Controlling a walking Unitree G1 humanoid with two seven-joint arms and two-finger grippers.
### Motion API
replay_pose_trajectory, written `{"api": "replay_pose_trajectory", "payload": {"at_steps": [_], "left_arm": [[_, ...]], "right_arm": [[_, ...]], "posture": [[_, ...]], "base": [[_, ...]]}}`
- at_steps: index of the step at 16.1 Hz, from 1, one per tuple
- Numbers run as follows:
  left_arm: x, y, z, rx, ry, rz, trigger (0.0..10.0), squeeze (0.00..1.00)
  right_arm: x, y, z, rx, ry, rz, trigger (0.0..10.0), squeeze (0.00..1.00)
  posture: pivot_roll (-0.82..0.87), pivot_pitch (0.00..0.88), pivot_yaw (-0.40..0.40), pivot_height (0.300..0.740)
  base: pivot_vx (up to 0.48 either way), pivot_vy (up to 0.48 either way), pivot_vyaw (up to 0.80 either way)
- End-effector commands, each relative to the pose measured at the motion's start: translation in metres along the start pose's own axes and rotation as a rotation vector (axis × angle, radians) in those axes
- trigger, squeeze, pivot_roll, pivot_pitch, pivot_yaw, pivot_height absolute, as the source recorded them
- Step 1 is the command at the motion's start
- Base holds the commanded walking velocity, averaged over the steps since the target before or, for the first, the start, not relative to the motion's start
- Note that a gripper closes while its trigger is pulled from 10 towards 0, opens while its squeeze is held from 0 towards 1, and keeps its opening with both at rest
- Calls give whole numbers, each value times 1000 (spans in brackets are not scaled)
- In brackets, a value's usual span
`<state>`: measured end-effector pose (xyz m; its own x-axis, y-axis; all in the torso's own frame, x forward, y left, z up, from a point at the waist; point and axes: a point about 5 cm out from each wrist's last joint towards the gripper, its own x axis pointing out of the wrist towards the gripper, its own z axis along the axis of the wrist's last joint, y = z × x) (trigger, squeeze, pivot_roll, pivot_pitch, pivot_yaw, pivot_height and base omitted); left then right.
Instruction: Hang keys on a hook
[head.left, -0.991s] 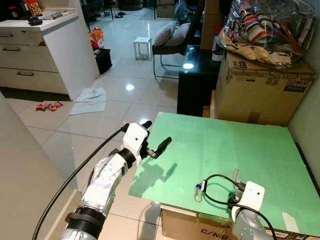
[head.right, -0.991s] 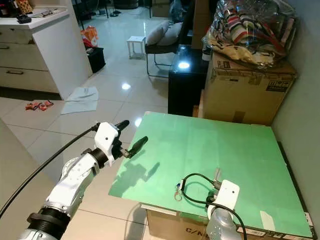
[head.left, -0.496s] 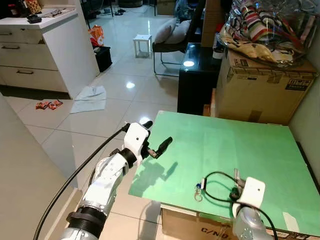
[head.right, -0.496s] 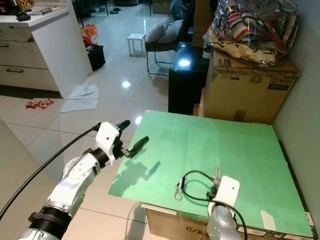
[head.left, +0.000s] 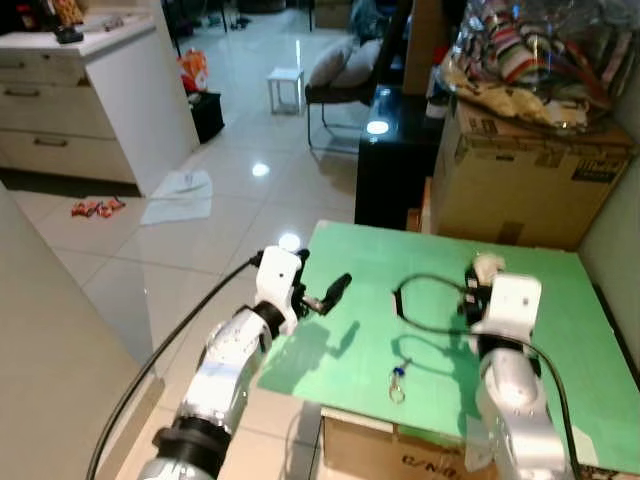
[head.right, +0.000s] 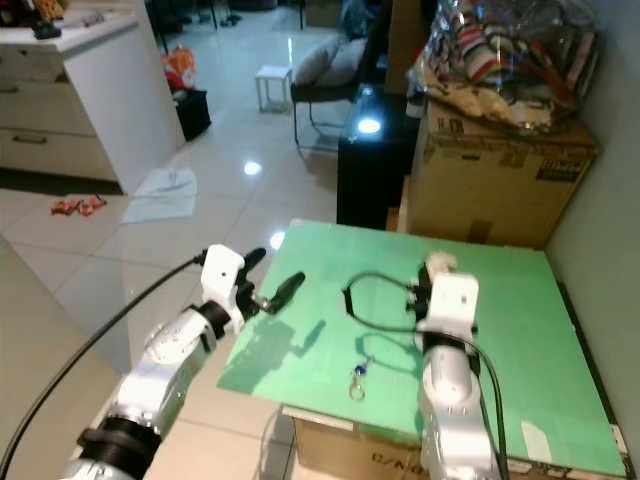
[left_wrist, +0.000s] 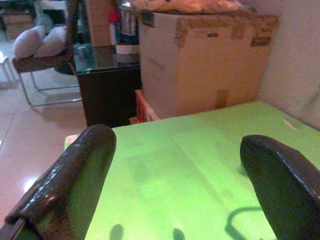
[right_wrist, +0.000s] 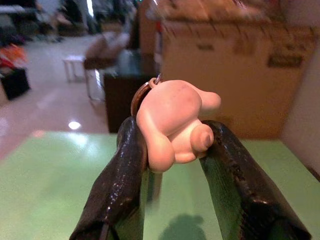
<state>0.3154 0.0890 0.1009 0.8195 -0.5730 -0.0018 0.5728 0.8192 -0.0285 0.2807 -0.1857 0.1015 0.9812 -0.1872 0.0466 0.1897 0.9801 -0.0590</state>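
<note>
My right gripper (right_wrist: 172, 150) is raised over the middle of the green table (head.left: 420, 300). It is shut on a pale pink keychain figure (right_wrist: 172, 122) with a metal ring (right_wrist: 137, 100) at its back. The same figure (head.left: 485, 268) shows at the top of the right wrist. A small blue and silver ring piece (head.left: 397, 383) lies flat on the table near its front edge, below and left of that gripper. My left gripper (head.left: 322, 272) hovers open at the table's left edge with nothing between its fingers (left_wrist: 75, 175).
A large cardboard box (head.left: 520, 180) with a bag of striped things on top stands behind the table. A black cabinet (head.left: 390, 160) is beside it. The tiled floor (head.left: 230, 190) to the left holds a cloth, a chair and white drawers (head.left: 70, 110).
My right arm has risen from the table's front edge and moved forward over the table, carrying the pink figure. The left arm has barely moved. The ring piece stays in place.
</note>
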Motion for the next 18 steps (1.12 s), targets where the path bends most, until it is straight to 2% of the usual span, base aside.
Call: {"api": "replay_pose_trajectory", "payload": {"at_steps": [1, 2, 3, 4, 6, 7, 8, 10, 13, 18], "left_arm": [[-2, 3, -2, -46, -1, 48, 10000, 0], [-1, 7, 0, -126, -22, 123, 10000, 0], [-1, 9, 1, -157, -29, 154, 10000, 0], [-2, 23, 4, -214, -46, 296, 10000, 0], [-7, 32, 11, -124, -69, 373, 10000, 0], [-16, 38, 17, -43, -92, 425, 10000, 0], [-22, 40, 21, -15, -106, 437, 10000, 0], [-28, 40, 22, 8, -107, 434, 10000, 0], [-21, 37, 25, 24, -105, 418, 10000, 0], [-21, 42, 28, 59, -98, 428, 10000, 0]], "right_arm": [[2, 4, 16, 9, -58, 40, 0, 0], [4, 10, 30, 17, -107, 91, 0, 0], [5, 11, 33, 19, -116, 99, 0, 0], [6, 8, 30, 46, -103, 57, 0, 0], [3, 2, 26, 49, -103, 17, 0, 0], [-3, -4, 23, 41, -99, -31, 0, 0], [-8, -7, 19, 35, -85, -44, 0, 0], [-14, -8, 7, 39, -27, -40, 0, 0], [-11, -2, -5, 79, 50, -12, 0, 0], [-7, 4, -12, 91, 95, 21, 0, 0]], "posture": [[-226, 0, 70, 736], [-229, 0, 68, 736], [-229, 0, 68, 736], [-222, 0, 65, 736], [-211, 0, 62, 736], [-203, 0, 58, 736], [-197, 0, 53, 736], [-175, 0, 32, 736], [-160, 0, 22, 736], [-154, 0, 20, 736]], "base": [[0, 0, 0], [0, 0, 0], [0, 0, 0], [0, 0, 0], [0, 0, 0], [0, 0, 0], [0, 0, 0], [0, 0, 0], [0, 0, 0], [-354, 0, 0]]}}
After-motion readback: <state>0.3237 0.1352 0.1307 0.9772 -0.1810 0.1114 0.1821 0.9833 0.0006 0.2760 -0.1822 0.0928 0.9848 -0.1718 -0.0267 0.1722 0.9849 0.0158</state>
